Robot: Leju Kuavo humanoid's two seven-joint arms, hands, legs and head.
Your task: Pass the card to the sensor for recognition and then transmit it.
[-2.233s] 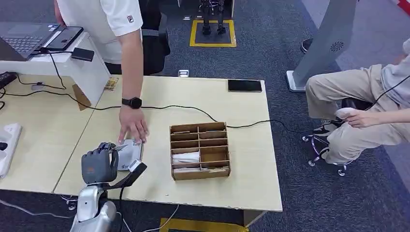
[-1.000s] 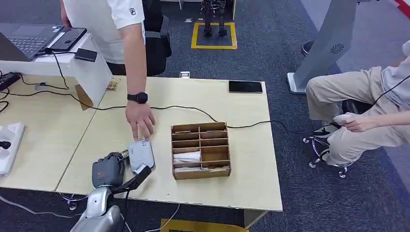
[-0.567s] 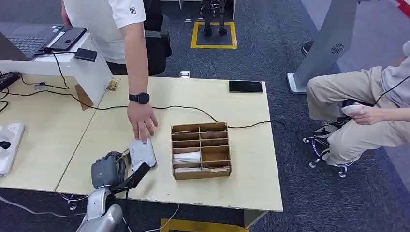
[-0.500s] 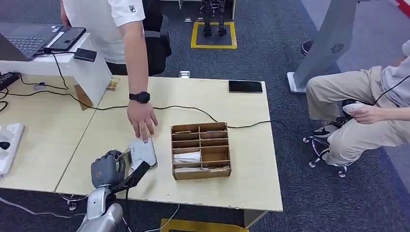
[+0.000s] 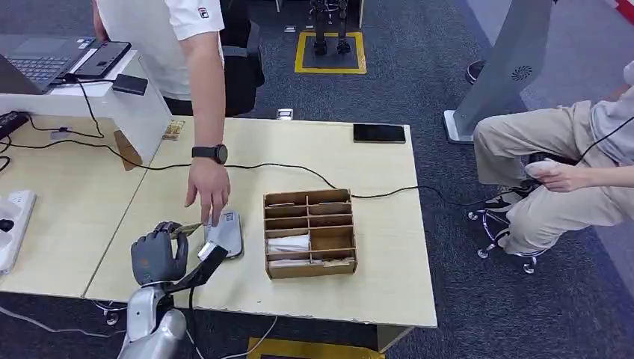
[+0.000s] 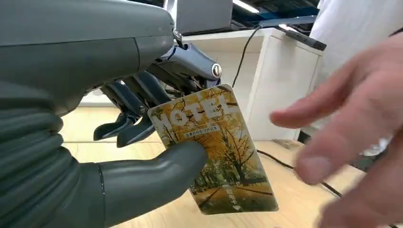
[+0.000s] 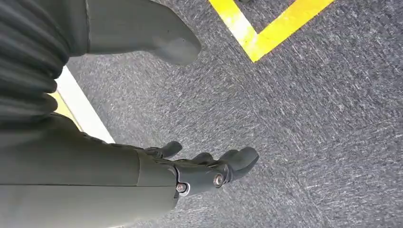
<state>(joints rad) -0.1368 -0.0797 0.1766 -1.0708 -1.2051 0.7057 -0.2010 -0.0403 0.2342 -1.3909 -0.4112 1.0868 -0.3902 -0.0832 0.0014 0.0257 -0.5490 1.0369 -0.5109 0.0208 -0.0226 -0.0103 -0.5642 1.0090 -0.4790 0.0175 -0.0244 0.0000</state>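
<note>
Near the tabletop's front edge the left hand point(image 5: 158, 254) holds the card point(image 6: 215, 148) between thumb and fingers, still beside the sensor point(image 5: 224, 233), while a person's hand point(image 5: 207, 191) reaches in, suggesting handover is next

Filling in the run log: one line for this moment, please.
left hand: holds card | right hand: open | person's hand: over sensor

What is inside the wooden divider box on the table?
The wooden divider box has mostly bare compartments; one on its left holds a white stack, likely cards. Its near wall hides the contents of the front row.
</note>
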